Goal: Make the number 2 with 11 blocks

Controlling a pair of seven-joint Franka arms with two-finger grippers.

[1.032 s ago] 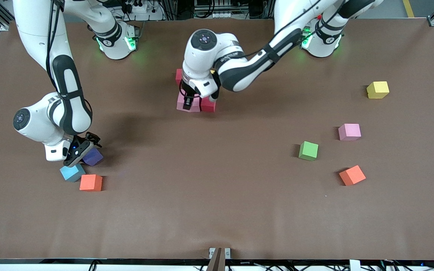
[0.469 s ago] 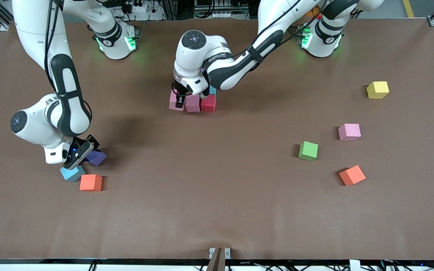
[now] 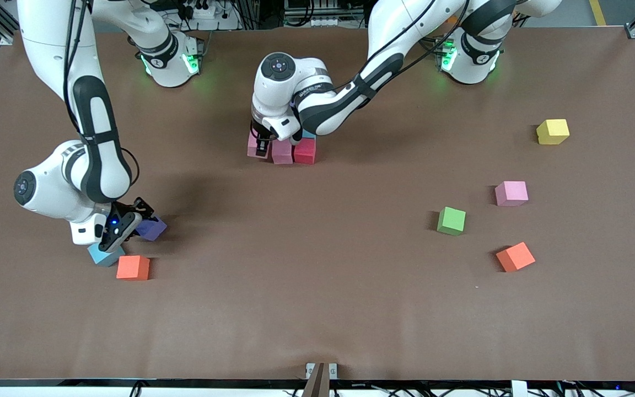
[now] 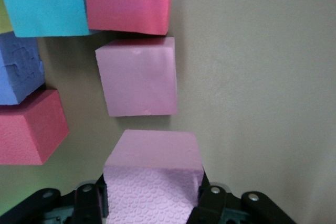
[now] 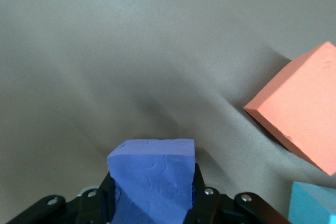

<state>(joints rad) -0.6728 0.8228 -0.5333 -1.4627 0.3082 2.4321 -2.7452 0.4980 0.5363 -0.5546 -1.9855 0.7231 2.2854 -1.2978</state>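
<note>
At mid-table a pink block [image 3: 282,152] and a red block [image 3: 305,150] stand in a row, with a light blue block [image 3: 310,134] partly hidden just beyond them. My left gripper [image 3: 260,145] is shut on another pink block [image 4: 152,177], low at the row's end toward the right arm. The left wrist view also shows a purple block [image 4: 18,66] and a second red block [image 4: 31,127] in the cluster. My right gripper [image 3: 132,226] is shut on a purple block [image 3: 152,227], beside a light blue block [image 3: 102,256] and an orange-red block [image 3: 133,267].
Toward the left arm's end lie loose blocks: yellow [image 3: 553,132], pink [image 3: 511,193], green [image 3: 452,220] and orange [image 3: 515,257]. The brown table [image 3: 317,309] is bare along its front edge.
My left gripper carried its pink block from over the cluster down to the row's end. My right gripper closed on the purple block and shifted it away from the light blue one.
</note>
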